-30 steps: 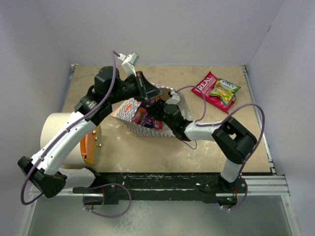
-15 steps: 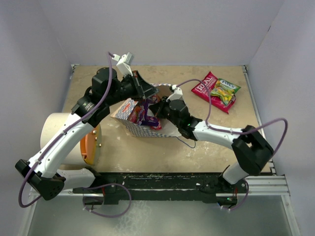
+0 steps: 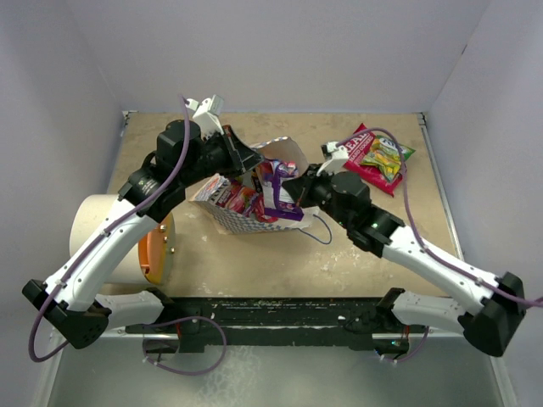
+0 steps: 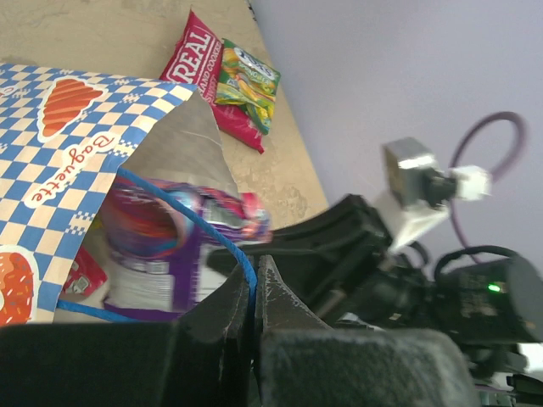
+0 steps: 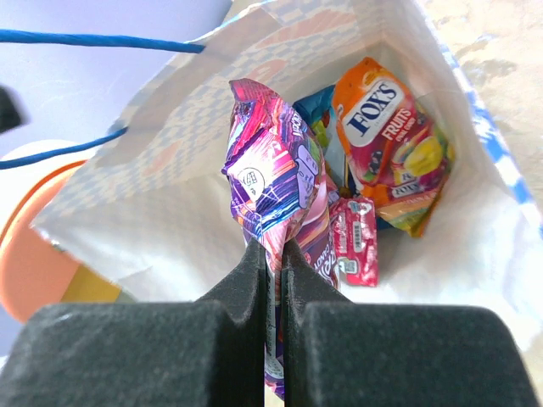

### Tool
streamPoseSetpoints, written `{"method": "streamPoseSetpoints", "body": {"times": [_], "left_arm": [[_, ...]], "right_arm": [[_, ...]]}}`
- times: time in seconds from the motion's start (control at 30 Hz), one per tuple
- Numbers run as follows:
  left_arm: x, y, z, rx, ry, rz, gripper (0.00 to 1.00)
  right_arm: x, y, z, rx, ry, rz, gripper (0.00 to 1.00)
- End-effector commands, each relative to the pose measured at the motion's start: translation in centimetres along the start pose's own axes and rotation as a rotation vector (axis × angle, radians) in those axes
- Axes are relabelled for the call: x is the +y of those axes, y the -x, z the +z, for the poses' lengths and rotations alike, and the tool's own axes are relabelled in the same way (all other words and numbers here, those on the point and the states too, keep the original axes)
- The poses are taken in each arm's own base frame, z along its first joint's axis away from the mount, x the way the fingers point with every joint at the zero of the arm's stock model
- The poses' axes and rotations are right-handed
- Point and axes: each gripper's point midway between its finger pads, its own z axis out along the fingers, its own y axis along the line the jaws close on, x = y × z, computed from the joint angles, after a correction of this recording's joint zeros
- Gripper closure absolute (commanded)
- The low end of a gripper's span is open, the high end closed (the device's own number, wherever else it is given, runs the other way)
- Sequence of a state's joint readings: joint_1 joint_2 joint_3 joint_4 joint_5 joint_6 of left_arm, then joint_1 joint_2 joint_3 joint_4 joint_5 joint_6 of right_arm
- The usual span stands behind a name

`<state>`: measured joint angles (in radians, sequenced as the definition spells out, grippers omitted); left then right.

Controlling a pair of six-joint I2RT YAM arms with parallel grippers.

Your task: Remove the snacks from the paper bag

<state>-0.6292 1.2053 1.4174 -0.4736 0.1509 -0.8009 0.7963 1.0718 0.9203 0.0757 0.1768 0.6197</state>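
Observation:
The paper bag lies on its side mid-table, mouth toward the right. My left gripper is shut on its blue cord handle, holding the mouth up. A purple-pink snack packet is pinched by its edge in my shut right gripper, at the bag's mouth. Deeper in the bag lie an orange packet, a small red packet and a blue one, mostly hidden. On the table at the back right rest a red packet and a green-yellow packet.
A white cylinder with an orange lid lies at the left edge beside the left arm. Walls close the table at the back and both sides. The black rail with the arm bases runs along the near edge.
My right gripper has shut on the purple-pink packet and drawn back to the right, bringing the packet up to the bag's mouth. The left gripper keeps the handle and has shifted slightly left.

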Motion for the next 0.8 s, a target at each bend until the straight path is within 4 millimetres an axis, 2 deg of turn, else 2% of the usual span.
{"method": "streamPoseSetpoints", "body": {"times": [0.0, 0.17, 0.37, 0.57, 0.67, 0.77], "left_arm": [[-0.8, 1.0, -1.2, -0.045, -0.017, 0.025, 1.0], [-0.3, 0.7, -0.9, -0.026, 0.01, 0.033, 1.0], [-0.1, 0.3, -0.6, 0.008, 0.03, 0.04, 1.0], [0.3, -0.2, -0.7, 0.034, 0.041, 0.044, 1.0], [0.4, -0.7, -0.5, 0.046, 0.033, 0.035, 1.0], [0.2, -0.7, -0.3, 0.044, 0.019, 0.037, 1.0]], "right_arm": [[0.9, 6.2, -5.3, -0.121, -0.025, -0.022, 1.0], [0.6, 8.9, -8.3, -0.193, -0.059, 0.02, 1.0], [1.4, 13.4, -8.7, -0.245, -0.115, -0.133, 1.0], [1.4, 20.2, -8.2, -0.388, -0.269, -0.3, 1.0], [-0.7, 22.8, -7.0, -0.417, -0.397, -0.353, 1.0], [-4.4, 24.6, -5.2, -0.395, -0.483, -0.318, 1.0]]}}
